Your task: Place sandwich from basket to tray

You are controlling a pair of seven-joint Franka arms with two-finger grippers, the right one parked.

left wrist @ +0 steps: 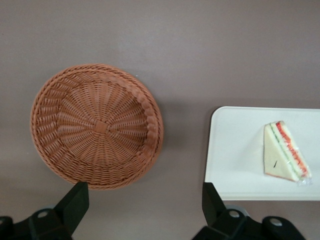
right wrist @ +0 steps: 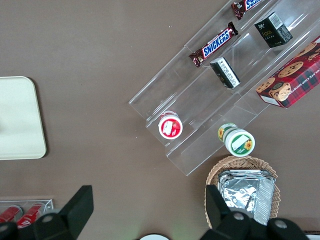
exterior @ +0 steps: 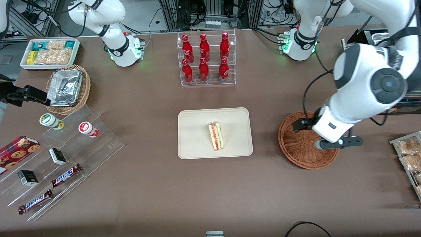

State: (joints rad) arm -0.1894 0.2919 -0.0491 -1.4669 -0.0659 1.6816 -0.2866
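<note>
Spread wide and holding nothing, the tool hangs above the tabletop over the basket, its two dark fingers well apart with bare brown surface showing between them in the left wrist view. From the front, the working arm's white wrist covers part of the basket's rim on the side toward that arm's end of the tabletop.

That round, reddish-brown wicker basket has nothing in it; its woven bottom and spiral rim are fully visible. It sits near the middle of the tabletop's depth, toward the working arm's end, close to the tray but apart from it, with a strip of tabletop between the two.

Lying flat at the tabletop's centre, the cream tray has rounded corners and a low rim. On it rests the sandwich, a small pale triangular wedge with red and green filling layers showing along one edge. It lies roughly in the middle of the tray, clear of the rim all round and untouched by the tool.
</note>
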